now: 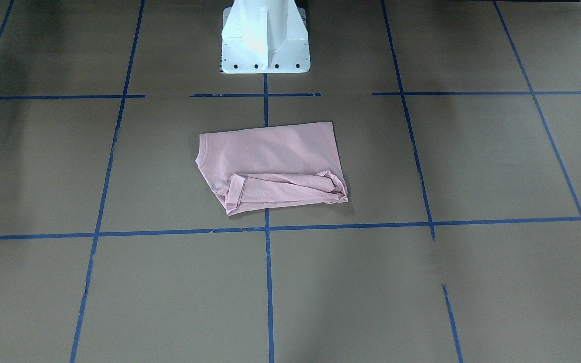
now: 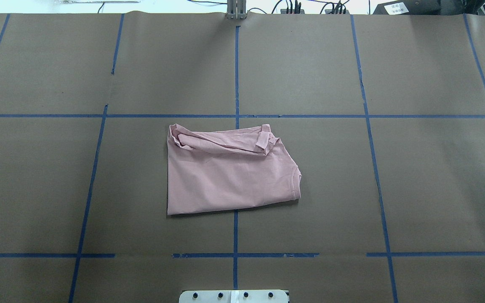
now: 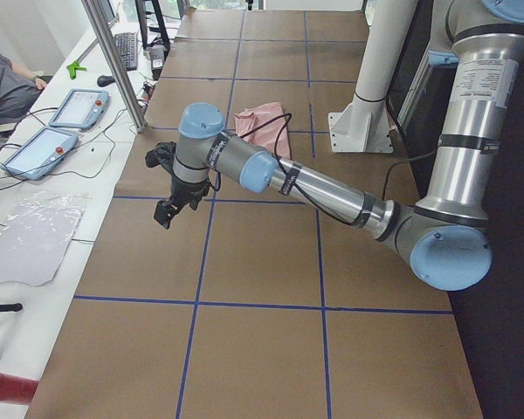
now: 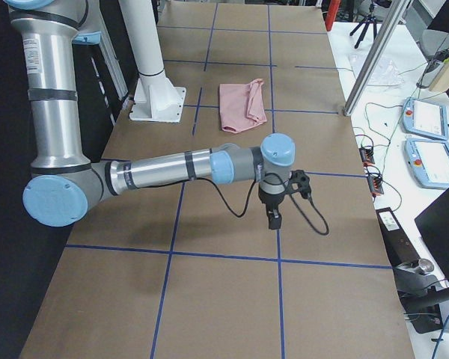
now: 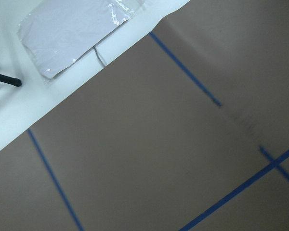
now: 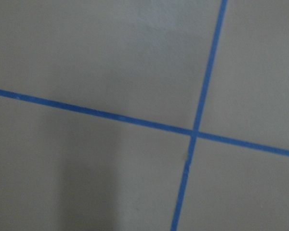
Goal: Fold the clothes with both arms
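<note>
The pale pink T-shirt lies folded into a rough rectangle at the table's middle, its collar at one end and a rolled sleeve fold along the side away from the robot. It also shows in the overhead view and small in both side views. The dog print is hidden. My left gripper hangs above bare table far from the shirt, near the table's far edge; it is open. My right gripper hangs likewise at the other end; I cannot tell its state. Neither holds cloth.
The white pedestal base stands behind the shirt. Blue tape lines grid the brown paper cover. Beyond the far table edge are a metal post, teach pendants, cables and a plastic bag.
</note>
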